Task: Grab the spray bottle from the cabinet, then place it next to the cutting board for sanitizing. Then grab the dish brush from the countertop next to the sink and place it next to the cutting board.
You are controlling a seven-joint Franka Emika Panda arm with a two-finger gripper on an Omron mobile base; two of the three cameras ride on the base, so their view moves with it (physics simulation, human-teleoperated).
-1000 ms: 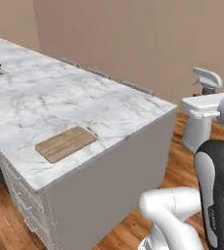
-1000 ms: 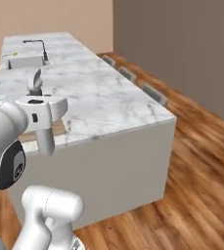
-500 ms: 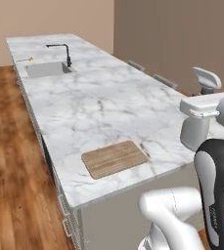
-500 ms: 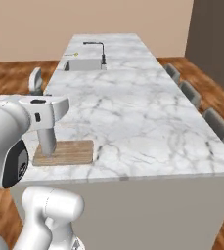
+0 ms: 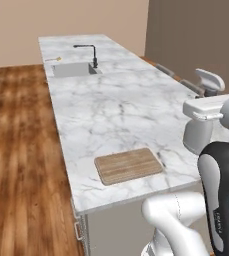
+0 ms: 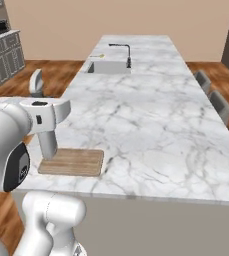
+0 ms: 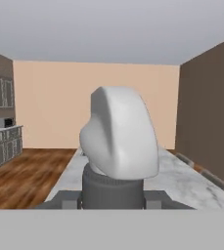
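My gripper (image 7: 113, 196) is shut on the spray bottle (image 7: 119, 139), whose pale grey trigger head stands up close in the hand view. The bottle (image 5: 209, 80) is held in the air in front of the island's near end, to the right of the cutting board (image 5: 129, 165). From the other side the bottle (image 6: 36, 83) shows to the upper left of the board (image 6: 72, 162). The board lies flat near the front edge of the countertop (image 5: 116, 107). At the far end are the sink (image 5: 73, 69) and, beside it, the thin dish brush (image 5: 54, 59) with a yellow end.
A black faucet (image 5: 90, 52) stands at the sink's right rim. Stools (image 6: 217, 102) line the island's right side. Grey cabinets (image 6: 0, 54) stand far left. Wooden floor (image 5: 21, 140) runs along the island's left side.
The whole picture has swung: the base has driven round the island's end, which now runs lengthwise away with the board near the front. The gripper still holds the bottle.
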